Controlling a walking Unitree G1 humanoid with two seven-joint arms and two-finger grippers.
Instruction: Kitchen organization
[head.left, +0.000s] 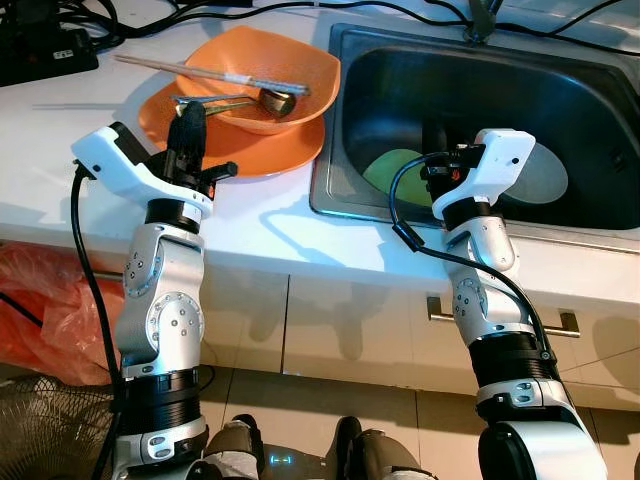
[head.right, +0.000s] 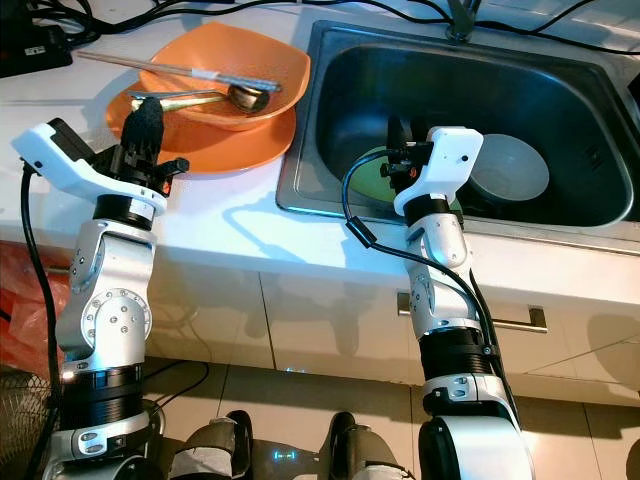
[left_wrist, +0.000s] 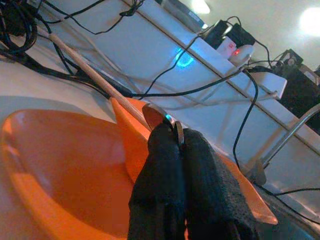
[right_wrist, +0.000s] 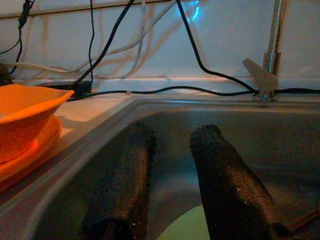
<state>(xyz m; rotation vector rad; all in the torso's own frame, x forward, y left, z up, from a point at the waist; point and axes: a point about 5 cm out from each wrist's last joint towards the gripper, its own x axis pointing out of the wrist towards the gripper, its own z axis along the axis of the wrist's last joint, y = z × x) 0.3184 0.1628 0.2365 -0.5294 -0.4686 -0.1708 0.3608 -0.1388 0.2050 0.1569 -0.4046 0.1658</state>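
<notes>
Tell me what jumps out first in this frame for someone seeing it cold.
The orange bowl stacked on an orange plate on the white counter, with chopsticks and a ladle across it. The left gripper is shut on the ladle's handle; the right gripper is held open above the sink.

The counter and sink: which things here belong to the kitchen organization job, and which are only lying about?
Belonging to the job:
- orange bowl
- orange plate under it
- spoon and chopsticks in the bowl
- green plate and white bowl in the sink
- left hand, shut on the spoon's handle
- right hand, open above the sink

Lying about:
- black cables
- power strip
- faucet
</notes>
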